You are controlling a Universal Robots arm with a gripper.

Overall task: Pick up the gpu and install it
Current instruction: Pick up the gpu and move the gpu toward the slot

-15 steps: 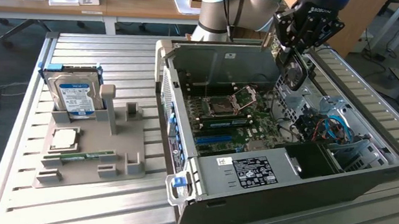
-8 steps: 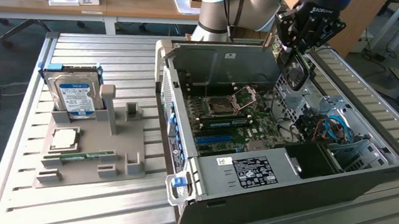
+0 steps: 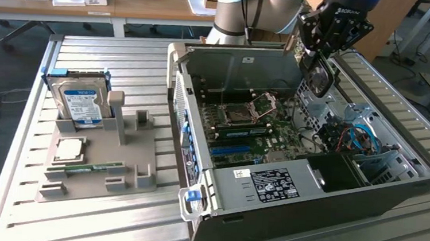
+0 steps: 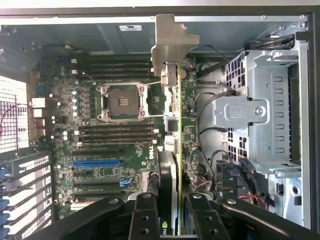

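My gripper (image 4: pixel 172 212) is closed narrow on the gpu (image 4: pixel 173 120), one finger flat against each face at the end nearest my wrist. In the wrist view the card runs away from me edge-on as a slim strip and ends in its grey metal bracket (image 4: pixel 170 45). In the exterior view the gripper (image 3: pixel 321 58) holds the gpu (image 3: pixel 318 80) upright in the air, its round fan showing, above the far end of the open computer case (image 3: pixel 287 189) and clear of everything inside. I judge the card light and stiff but fragile. The broad cooler face and the bare board back give my pads a sound seat, while the fan, the small parts and the contact edge are best left untouched. A grip this close to one end could let it tip if it meets resistance. Beneath the card lies the motherboard (image 4: pixel 110 135), with its empty processor socket (image 4: pixel 121 102) and a blue slot (image 4: pixel 97 162) among black ones. The card hangs over the board's edge beside the perforated drive cage (image 4: pixel 265 110). The case lies on its side along the slatted table (image 3: pixel 99 226), toward the edge at the exterior view's right. Near the opposite edge sits a grey fixture tray (image 3: pixel 143 149), which holds a hard drive (image 3: pixel 82 104) standing upright and a green memory stick (image 3: pixel 88 168).
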